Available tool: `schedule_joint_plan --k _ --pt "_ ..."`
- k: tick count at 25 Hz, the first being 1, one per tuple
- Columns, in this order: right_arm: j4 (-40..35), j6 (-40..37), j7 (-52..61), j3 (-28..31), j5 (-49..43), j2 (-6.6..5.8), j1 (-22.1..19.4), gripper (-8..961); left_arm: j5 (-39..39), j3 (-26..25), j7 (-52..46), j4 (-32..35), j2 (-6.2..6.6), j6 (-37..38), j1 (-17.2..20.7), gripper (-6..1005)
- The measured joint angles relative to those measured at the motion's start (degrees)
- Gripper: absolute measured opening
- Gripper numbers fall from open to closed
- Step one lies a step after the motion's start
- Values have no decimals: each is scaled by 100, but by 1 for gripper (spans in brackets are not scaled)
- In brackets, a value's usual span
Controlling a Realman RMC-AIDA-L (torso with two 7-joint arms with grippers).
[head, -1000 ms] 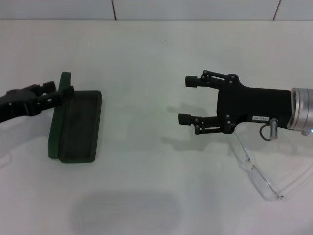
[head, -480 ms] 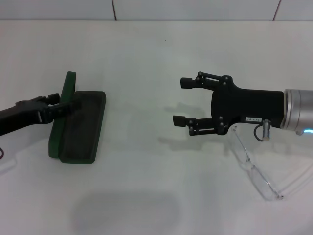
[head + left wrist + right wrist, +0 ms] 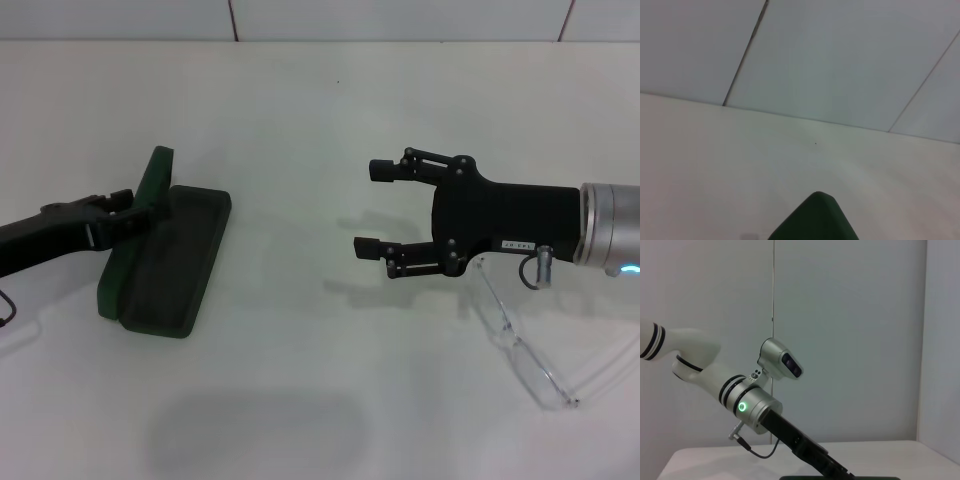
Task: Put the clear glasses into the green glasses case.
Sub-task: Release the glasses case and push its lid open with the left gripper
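Observation:
The green glasses case [image 3: 175, 262] lies open at the left of the white table, its lid [image 3: 140, 215] raised along the left side. My left gripper [image 3: 138, 210], still mostly open, is against the upper part of that lid. A green corner of the lid [image 3: 816, 219] shows in the left wrist view. The clear glasses [image 3: 520, 345] lie on the table at the right, partly under my right arm. My right gripper [image 3: 373, 208] hovers open and empty mid-table, pointing toward the case, well apart from it and from the glasses.
A tiled wall [image 3: 400, 18] borders the table's far edge. White tabletop [image 3: 290, 250] separates the case from the right gripper. The right wrist view shows my left arm [image 3: 752, 407] reaching down toward the table.
The left gripper has swung the case's far end to the right, turning it on the table. The right gripper shifted slightly left a second ago and has held still since.

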Motion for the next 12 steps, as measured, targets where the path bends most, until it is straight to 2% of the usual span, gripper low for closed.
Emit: schedule_joint_plan --k 5,12 --pt "17 0 -12 7 1 -7 -5 869 -38 -12 1 -12 -8 -35 -20 747" --pt "18 0 -27 81 4 -34 -34 868 -9 -11 9 -16 -24 -44 -58 471"
